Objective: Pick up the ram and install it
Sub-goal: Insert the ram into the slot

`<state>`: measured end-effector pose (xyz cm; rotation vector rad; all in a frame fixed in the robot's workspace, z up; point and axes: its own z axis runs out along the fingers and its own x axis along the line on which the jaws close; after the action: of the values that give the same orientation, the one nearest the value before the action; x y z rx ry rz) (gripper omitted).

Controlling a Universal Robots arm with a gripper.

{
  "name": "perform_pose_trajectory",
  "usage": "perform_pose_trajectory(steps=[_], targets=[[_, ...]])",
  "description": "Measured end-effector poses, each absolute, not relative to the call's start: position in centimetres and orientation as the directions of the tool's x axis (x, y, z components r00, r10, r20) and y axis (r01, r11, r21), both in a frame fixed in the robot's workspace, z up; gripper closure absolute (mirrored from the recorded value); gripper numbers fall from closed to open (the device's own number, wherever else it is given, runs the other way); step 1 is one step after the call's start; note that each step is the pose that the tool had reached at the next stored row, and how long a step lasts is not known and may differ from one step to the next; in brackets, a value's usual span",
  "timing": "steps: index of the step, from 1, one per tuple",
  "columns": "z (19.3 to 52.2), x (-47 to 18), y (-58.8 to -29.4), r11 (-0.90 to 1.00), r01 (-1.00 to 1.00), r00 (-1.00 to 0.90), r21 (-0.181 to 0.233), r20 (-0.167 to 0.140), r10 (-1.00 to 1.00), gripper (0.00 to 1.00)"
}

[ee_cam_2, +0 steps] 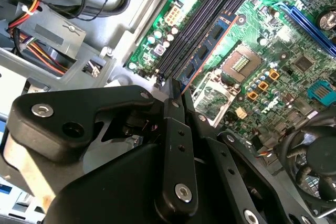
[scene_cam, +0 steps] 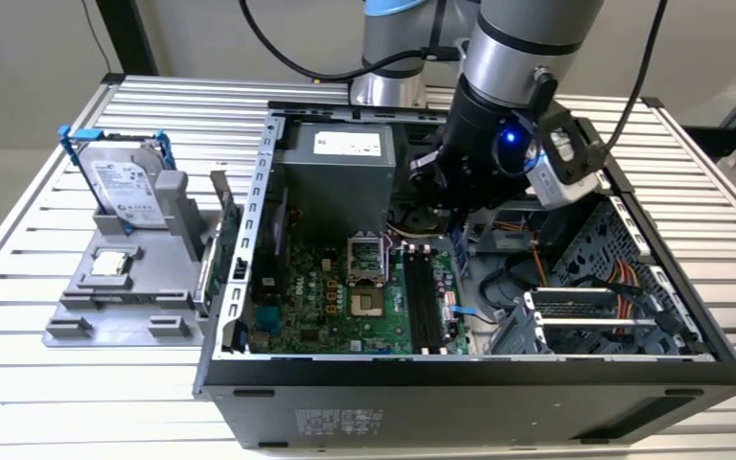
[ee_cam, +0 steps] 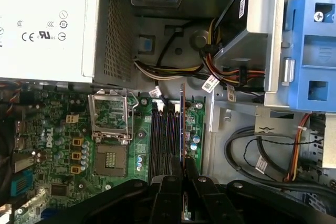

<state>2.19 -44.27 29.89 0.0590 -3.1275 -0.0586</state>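
I had the hand (ee_cam: 184, 182) pinching the ram (ee_cam: 182, 124) edge-on, w/ the stick hanging just above the mobo's memory slots (ee_cam: 165, 140), approx parallel to them.

exterior: high, wide over case (scene_cam: 471, 374) | wrists: close, downward, sharing motherboard (ee_cam: 63, 145)

Hard drive (scene_cam: 127, 187) stands beside open computer case (scene_cam: 471, 369).

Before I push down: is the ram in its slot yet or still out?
Still out. The ram stands on edge over the slots, held in the gripper.
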Motion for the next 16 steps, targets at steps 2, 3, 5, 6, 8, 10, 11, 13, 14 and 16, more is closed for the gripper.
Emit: perform_pose_trajectory(steps=[2,3,5,6,8,10,11,13,14,16], targets=[[29.85,2.18,-44.27,0.999,-0.020,-1.000,0.038,0.012,-0.021,1.00],[29.81,2.18,-44.27,0.999,-0.006,-1.000,0.038,0.012,-0.007,1.00],[29.74,2.19,-44.27,0.999,0.013,-1.000,0.038,0.012,0.013,1.00],[29.70,2.19,-44.27,0.999,0.019,-1.000,0.038,0.012,0.019,1.00],[29.69,2.19,-44.27,0.999,0.022,-1.000,0.037,0.012,0.021,1.00],[29.58,2.19,-44.27,0.999,0.022,-1.000,0.037,0.012,0.021,1.00],[29.54,2.19,-44.27,0.999,0.022,-1.000,0.037,0.012,0.021,1.00],[29.52,2.19,-44.27,0.999,0.022,-1.000,0.036,0.012,0.021,1.00],[29.46,2.19,-44.27,0.999,0.022,-1.000,0.037,0.012,0.021,1.00],[29.37,2.19,-44.27,0.999,0.022,-1.000,0.037,0.012,0.021,1.00]])
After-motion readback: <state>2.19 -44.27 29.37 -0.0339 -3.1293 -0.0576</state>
